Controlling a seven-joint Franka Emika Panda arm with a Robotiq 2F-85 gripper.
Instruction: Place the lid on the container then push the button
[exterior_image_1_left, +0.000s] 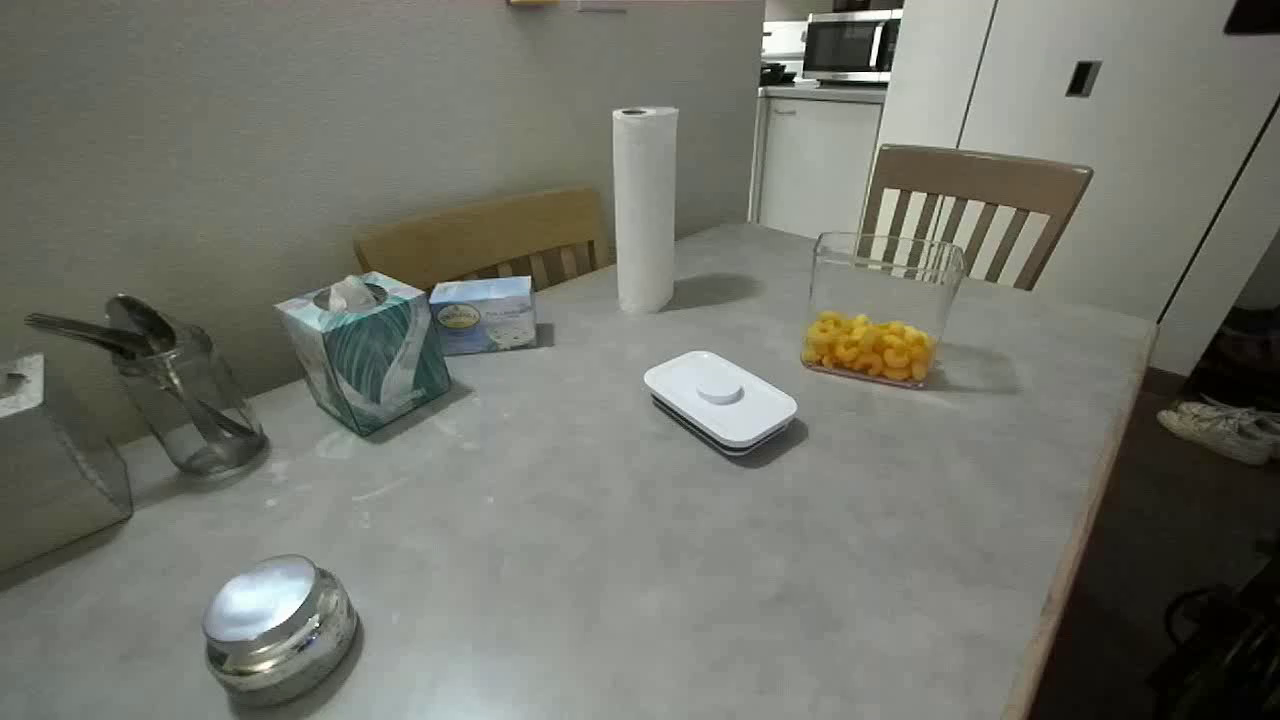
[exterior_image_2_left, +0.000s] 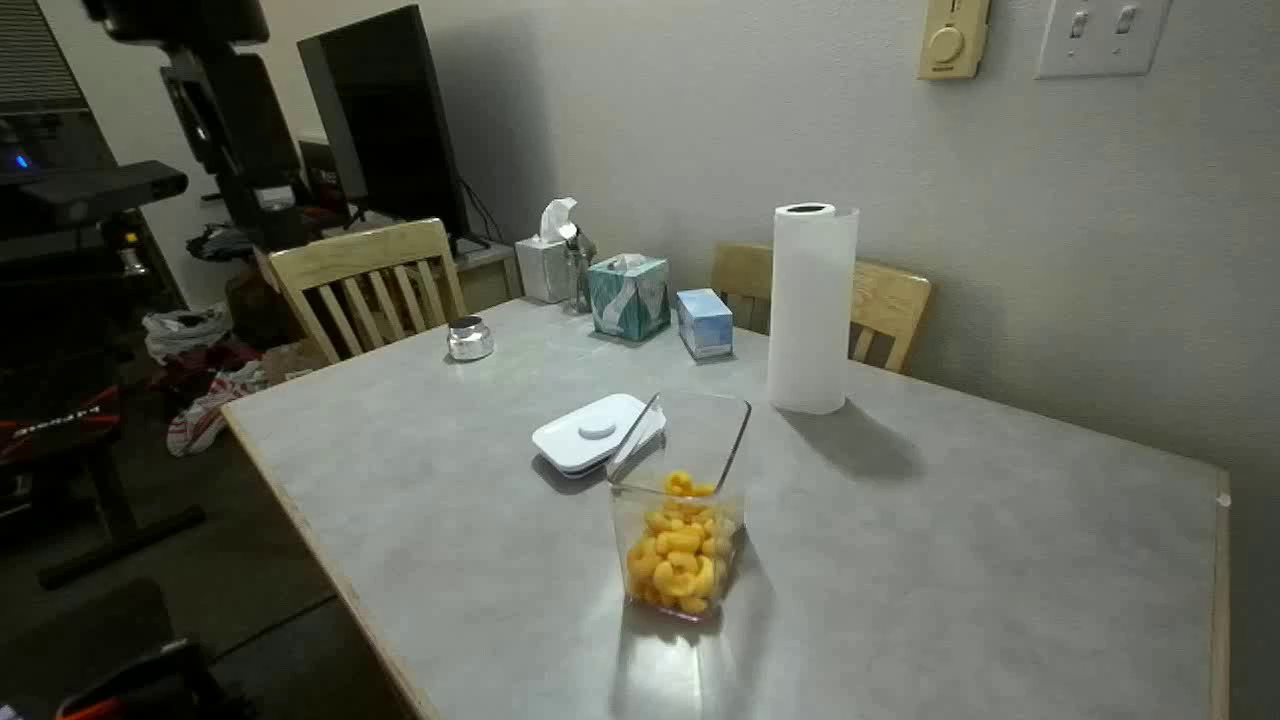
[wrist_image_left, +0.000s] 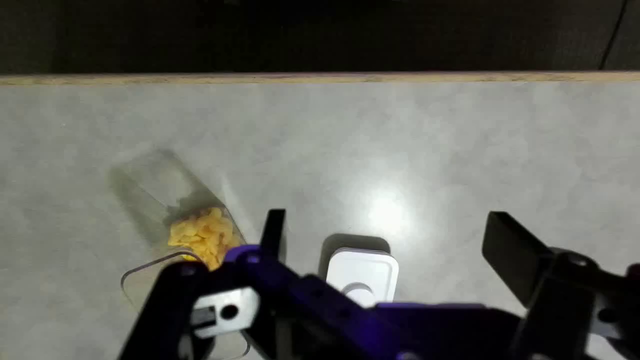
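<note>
The white lid (exterior_image_1_left: 690, 378) lies flat on the table, button side up, with a dark seal under its rim. It also shows in an exterior view (exterior_image_2_left: 570, 440) and, partly hidden by my gripper, in the wrist view (wrist_image_left: 372, 265). The round white button (exterior_image_1_left: 718, 388) stands raised in its centre (exterior_image_2_left: 598, 428). The clear container (exterior_image_1_left: 885, 275) stands upright and uncovered beside the lid, with yellow-orange pieces (exterior_image_2_left: 680, 555) in its lower part. The gripper partly covers it in the wrist view (wrist_image_left: 150, 260). My gripper (wrist_image_left: 386, 220) is open and empty, above the table, fingers apart.
A paper towel roll (exterior_image_1_left: 645, 210) stands behind the lid. A blue box (exterior_image_1_left: 487, 315), teal tissue box (exterior_image_1_left: 370, 350), jar with utensils (exterior_image_1_left: 205, 410) and round metal jar (exterior_image_1_left: 280, 630) are on the table. A table edge (wrist_image_left: 320, 78) crosses the wrist view.
</note>
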